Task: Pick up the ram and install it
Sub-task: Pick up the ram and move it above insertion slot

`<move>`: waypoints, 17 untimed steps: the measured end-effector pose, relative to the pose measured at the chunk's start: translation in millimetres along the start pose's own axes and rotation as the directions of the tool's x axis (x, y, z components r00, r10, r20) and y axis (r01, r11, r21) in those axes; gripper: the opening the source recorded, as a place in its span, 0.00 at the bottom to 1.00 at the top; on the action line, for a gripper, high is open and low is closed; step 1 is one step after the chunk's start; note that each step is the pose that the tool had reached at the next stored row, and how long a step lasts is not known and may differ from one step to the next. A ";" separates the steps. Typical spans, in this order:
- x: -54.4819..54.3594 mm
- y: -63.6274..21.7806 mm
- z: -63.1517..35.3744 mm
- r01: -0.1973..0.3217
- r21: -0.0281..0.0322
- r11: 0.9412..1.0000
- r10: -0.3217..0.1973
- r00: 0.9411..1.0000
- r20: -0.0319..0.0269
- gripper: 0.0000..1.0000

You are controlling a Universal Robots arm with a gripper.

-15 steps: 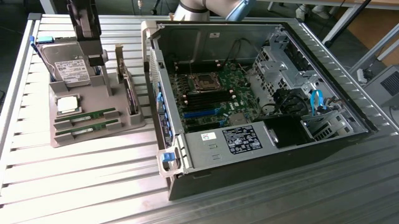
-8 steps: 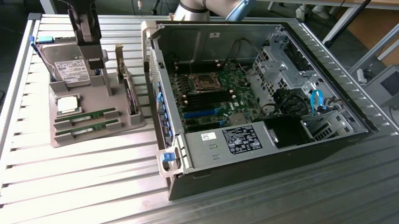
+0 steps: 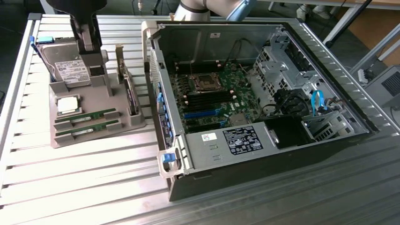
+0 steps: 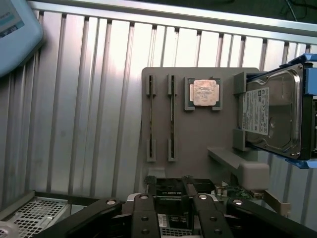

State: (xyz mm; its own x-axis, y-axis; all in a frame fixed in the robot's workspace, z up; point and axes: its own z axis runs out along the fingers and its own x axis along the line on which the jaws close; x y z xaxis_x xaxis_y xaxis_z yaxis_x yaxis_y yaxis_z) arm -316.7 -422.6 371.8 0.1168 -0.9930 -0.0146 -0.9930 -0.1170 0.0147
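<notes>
Currently fingers (image 4: pixel 144 218) partly open, gripping nothing, hovering over the flat grey plastic parts tray (image 3: pixel 100 99) on the ribbed metal counter (image 3: pixel 93 187). Two long thin green ram sticks (image 3: pixel 85 116) sit side by side in tray slots, next to the square silver processor chip (image 3: pixel 67 105). Open dark computer case (image 3: pixel 206 40) stands just beside the tray, green motherboard (image 3: pixel 206 96) exposed.

Arm (image 3: pixel 190 9): you have rounded silver-grey joint housings and a pale tube on your unit.
Joint cap (image 3: pixel 241 10): blue, smooth, curved.
Gripper (image 4: pixel 168 184): black throughout, matte finish, as your wrist camera shows it.
Linkage bars (image 4: pixel 96 214): flat black bars, paired on each side of the gripper.
Pins (image 4: pixel 143 197): round bright silver heads, one at each pivot you can see.
</notes>
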 end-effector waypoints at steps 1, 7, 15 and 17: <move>0.1 0.4 1.2 0.000 0.000 1.000 0.000 1.000 0.000 0.33; 0.8 3.2 9.7 0.000 0.000 1.000 0.000 1.000 0.000 0.33; 1.4 5.7 19.6 0.000 0.000 1.000 0.000 1.000 0.000 0.33; 1.6 6.3 22.2 0.000 0.000 1.000 0.000 1.000 0.000 0.33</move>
State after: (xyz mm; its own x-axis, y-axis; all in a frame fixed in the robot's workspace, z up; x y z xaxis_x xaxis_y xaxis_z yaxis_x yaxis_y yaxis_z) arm -323.1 -424.6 349.7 0.1169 -0.9930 -0.0146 -0.9930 -0.1171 0.0146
